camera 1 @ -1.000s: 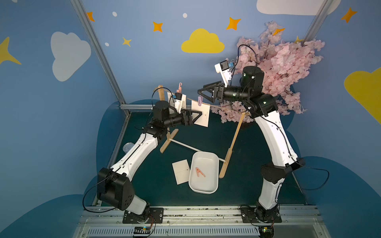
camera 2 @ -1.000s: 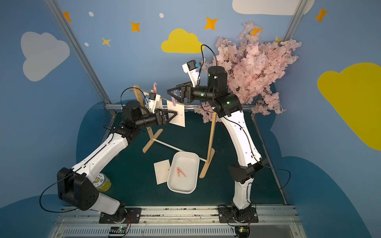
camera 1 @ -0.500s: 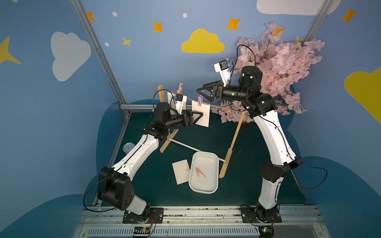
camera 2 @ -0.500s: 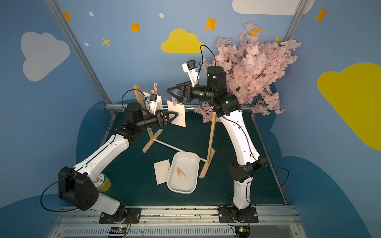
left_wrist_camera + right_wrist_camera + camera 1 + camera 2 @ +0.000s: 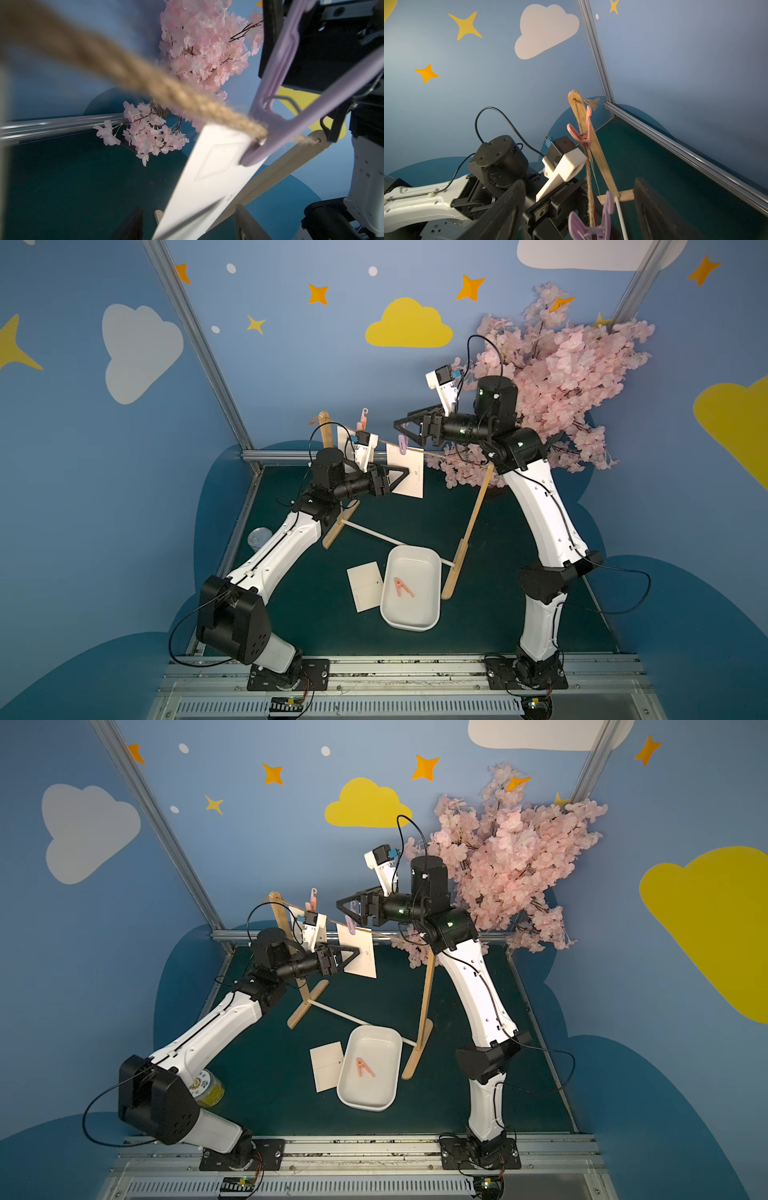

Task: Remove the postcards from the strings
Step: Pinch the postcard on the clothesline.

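Observation:
The strings (image 5: 457, 456) (image 5: 145, 79) run between two wooden posts. A purple clothespin (image 5: 402, 444) (image 5: 591, 226) pins one of the postcards (image 5: 411, 477) (image 5: 207, 176) to it. My left gripper (image 5: 405, 477) (image 5: 190, 220) is open, its jaws on either side of that card's lower edge with a gap on each side. My right gripper (image 5: 401, 427) (image 5: 578, 180) is open around the purple clothespin's handles. A pink clothespin (image 5: 363, 420) holds a second postcard (image 5: 343, 439), partly hidden by my left wrist. A third postcard (image 5: 365, 587) lies on the mat.
A white tray (image 5: 438, 572) at the front holds an orange clothespin (image 5: 402, 588). A thin white rod (image 5: 374, 533) joins the posts' feet. A pink blossom tree (image 5: 561, 385) stands behind my right arm. A can (image 5: 208, 1088) sits by my left arm's base.
My left gripper has edged further onto the hanging postcard and its jaws have narrowed. The right arm has hardly moved.

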